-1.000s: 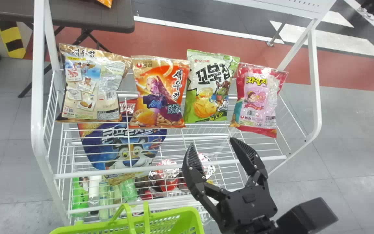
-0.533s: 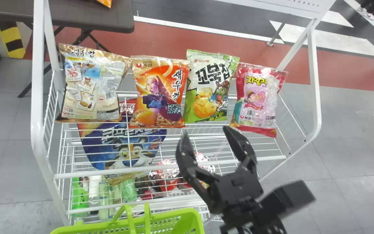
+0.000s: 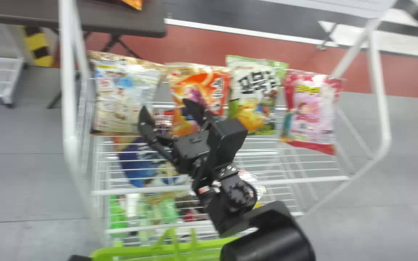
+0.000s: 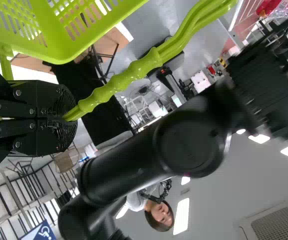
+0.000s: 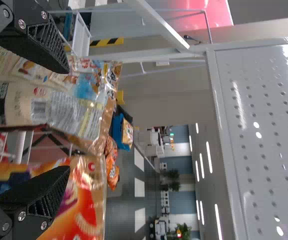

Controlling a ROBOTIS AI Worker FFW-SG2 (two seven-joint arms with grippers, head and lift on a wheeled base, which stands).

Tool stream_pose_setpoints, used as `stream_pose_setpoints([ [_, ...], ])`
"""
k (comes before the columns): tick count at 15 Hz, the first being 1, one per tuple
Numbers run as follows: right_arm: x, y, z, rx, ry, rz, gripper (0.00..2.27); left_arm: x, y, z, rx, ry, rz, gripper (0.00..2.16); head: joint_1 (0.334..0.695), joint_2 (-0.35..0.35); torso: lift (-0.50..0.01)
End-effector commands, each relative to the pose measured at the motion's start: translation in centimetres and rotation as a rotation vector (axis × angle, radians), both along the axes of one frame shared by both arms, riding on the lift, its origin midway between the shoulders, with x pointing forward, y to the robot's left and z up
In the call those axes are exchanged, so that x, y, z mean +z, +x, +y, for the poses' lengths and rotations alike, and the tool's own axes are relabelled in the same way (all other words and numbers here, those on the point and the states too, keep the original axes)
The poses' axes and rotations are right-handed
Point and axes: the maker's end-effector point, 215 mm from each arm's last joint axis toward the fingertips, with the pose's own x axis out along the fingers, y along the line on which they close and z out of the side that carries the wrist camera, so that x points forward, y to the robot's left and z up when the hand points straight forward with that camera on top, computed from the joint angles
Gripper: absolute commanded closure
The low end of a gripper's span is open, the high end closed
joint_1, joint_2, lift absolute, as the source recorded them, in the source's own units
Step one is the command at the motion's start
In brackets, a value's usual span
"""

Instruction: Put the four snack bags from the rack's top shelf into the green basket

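On the top shelf [image 3: 314,180], a pink bag [image 3: 310,110] sits right of the green bag [image 3: 254,87]. An orange bag [image 3: 197,85] and beige bag [image 3: 123,95] sit left.

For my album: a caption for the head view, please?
Four snack bags on a white rack, an open black claw close by.

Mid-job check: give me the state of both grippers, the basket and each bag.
Green basket: held by its handle.
Left gripper: shut on that handle.
Right gripper: open, holding nothing.
Tan bag: on top shelf, ungrasped.
Orange bag: same.
Green bag: same.
Pink bag: same.
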Motion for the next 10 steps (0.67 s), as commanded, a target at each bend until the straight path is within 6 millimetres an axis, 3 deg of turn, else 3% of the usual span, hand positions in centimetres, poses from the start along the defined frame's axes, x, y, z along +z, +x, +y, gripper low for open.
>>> stream_pose_setpoints([
  [1, -1.7, 2.8, 2.8, 0.043, -0.032, 0.029, 0.15, 0.0, 0.0, 0.0, -0.003, -0.002, -0.001, 1.53, 0.695, -0.135, 0.0],
  [5, -4.2, 5.7, 3.4, 0.055, -0.087, 0.069, 0.16, -0.1, 0.1, 0.0, -0.024, -0.003, -0.011, 1.53, 0.695, -0.07, 0.0],
  [8, -6.2, 7.2, 3.5, 0.073, -0.124, 0.135, 0.26, -0.1, 0.2, -0.3, -0.051, -0.011, -0.014, 1.53, 0.695, -0.064, 0.0],
  [9, -6.3, 7.4, 3.9, 0.094, -0.123, 0.146, 0.43, 0.0, 0.2, -0.3, -0.052, -0.013, -0.017, 1.53, 0.695, -0.064, 0.0],
  [10, -7.3, 7.3, 4.4, 0.13, -0.137, 0.192, 0.81, -0.1, 0.1, -0.3, -0.052, -0.014, -0.015, 1.53, 0.695, -0.062, 0.0],
])
